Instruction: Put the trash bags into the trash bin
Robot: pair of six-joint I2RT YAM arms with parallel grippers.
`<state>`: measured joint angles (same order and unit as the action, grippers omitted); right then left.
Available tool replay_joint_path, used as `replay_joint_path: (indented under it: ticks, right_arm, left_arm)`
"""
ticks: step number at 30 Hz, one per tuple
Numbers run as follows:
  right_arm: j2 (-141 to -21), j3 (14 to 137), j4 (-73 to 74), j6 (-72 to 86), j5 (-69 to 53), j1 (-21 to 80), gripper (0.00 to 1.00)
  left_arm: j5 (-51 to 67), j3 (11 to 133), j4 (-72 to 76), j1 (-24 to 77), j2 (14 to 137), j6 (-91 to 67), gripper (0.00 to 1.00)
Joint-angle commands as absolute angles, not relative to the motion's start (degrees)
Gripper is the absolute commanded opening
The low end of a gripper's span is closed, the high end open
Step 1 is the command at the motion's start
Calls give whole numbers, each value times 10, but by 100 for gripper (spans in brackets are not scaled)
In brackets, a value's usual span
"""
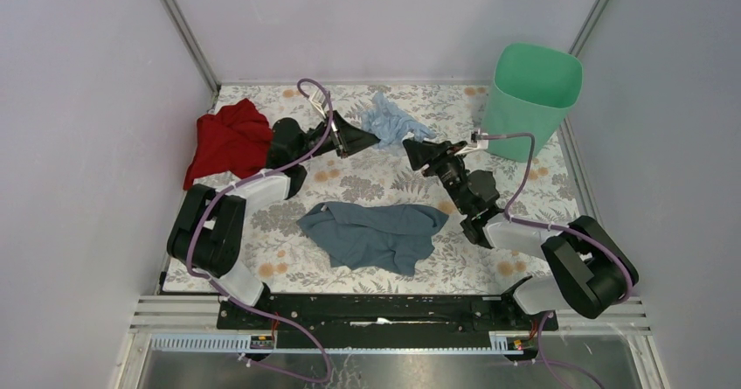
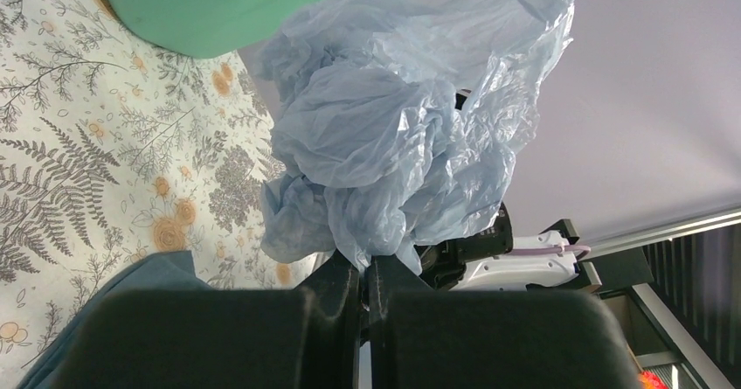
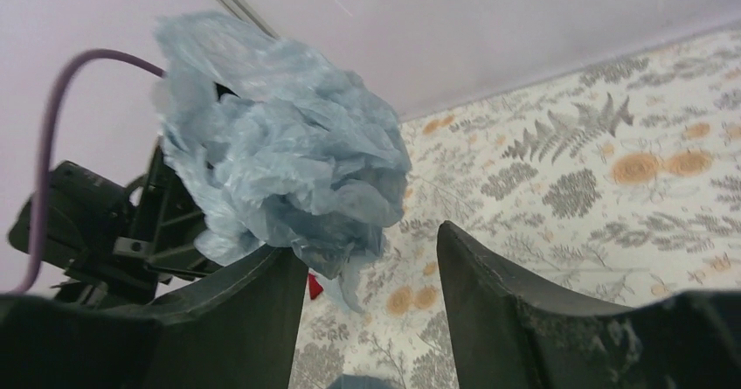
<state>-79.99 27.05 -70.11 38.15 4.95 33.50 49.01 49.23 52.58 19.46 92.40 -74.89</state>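
left tool grips bag (floral table)

Top view: bright, even, diffuse light from above. Only faint soft shadows at the lower edge of the crumpled grey-blue cloth. Mild glare on the grey metal sheet at frame bottom. Sharp throughout; corner posts lean outward, wide-angle.
Left wrist view: thin translucent pale-blue plastic bag well lit, pale sheen on creases, in focus. Left gripper's black fingers along the bottom edge dark, soft.
Right wrist view: same light. Right gripper's black fingers blurred, fern-print table cover slightly soft.
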Motion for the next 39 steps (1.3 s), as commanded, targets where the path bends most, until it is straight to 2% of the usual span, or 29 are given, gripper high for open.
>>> replay_joint_path:
  ticks: [1, 2, 3, 4, 5, 6, 10, 12, 13, 18, 22, 25, 29, 35, 39]
  right_arm:
    - [-809, 282, -796, 348, 48, 341, 60]
    - [-814, 285, -799, 342, 46, 341, 50]
    - [-816, 288, -798, 335, 48, 341, 27]
    - [-818, 291, -791, 332, 56, 341, 10]
    - [-819, 293, -781, 327, 66, 341, 1]
    - [-822, 293, -773, 317, 72, 341, 0]
    - [-832, 278, -777, 258, 61, 341, 0]
    - [-832, 273, -768, 235, 48, 341, 0]
    - [-833, 275, -756, 223, 40, 341, 0]
    - [-858, 303, -702, 175, 1, 340, 0]
    - [-885, 334, -676, 160, -91, 336, 0]
    - [-892, 343, -678, 156, -150, 336, 0]
    - [-893, 351, -658, 133, -202, 336, 0]
    - [-902, 360, -629, 91, -274, 331, 0]
    - [-919, 351, -653, 128, -274, 319, 0]
  left_arm:
    - [486, 489, 564, 193, 933, -748, 0]
    - [486, 488, 563, 193, 933, -747, 0]
    - [485, 489, 558, 193, 934, -743, 0]
    - [483, 490, 544, 193, 933, -732, 0]
    - [478, 494, 517, 193, 931, -711, 3]
    - [468, 500, 470, 192, 926, -683, 11]
    - [349, 539, 202, 191, 891, -517, 65]
    - [291, 552, 139, 191, 878, -469, 79]
    - [264, 554, 121, 191, 871, -455, 82]
    - [184, 558, 68, 193, 843, -426, 89]
    - [144, 544, 59, 192, 802, -434, 92]
    - [158, 578, 41, 192, 790, -419, 92]
    - [209, 651, -28, 195, 837, -394, 96]
    - [191, 643, -54, 197, 864, -376, 95]
    - [189, 648, -52, 198, 896, -376, 89]
